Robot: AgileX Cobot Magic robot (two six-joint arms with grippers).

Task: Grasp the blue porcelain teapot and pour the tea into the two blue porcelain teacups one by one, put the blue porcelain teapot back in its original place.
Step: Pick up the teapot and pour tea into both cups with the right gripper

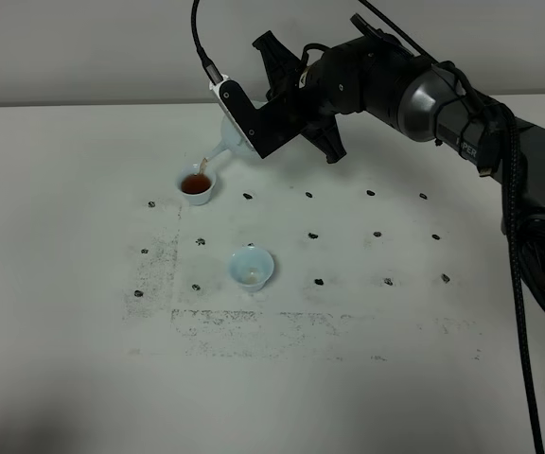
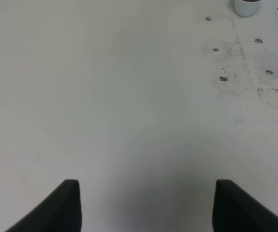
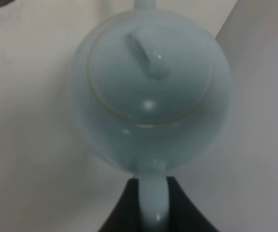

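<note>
My right gripper is shut on the loop handle of the blue porcelain teapot and holds it tilted over the far teacup. A thin brown stream runs from the spout into this cup, which holds dark tea. The right wrist view shows the teapot from the lid side, its handle between the fingers. The near teacup stands alone, with no dark tea showing in it. My left gripper is open over bare table, far from both cups; the far teacup shows at the edge of its view.
The white table bears rows of small dark marks and a smudged rectangle outline. The right arm and its black cable reach in from the right side. A wall runs behind the table's far edge.
</note>
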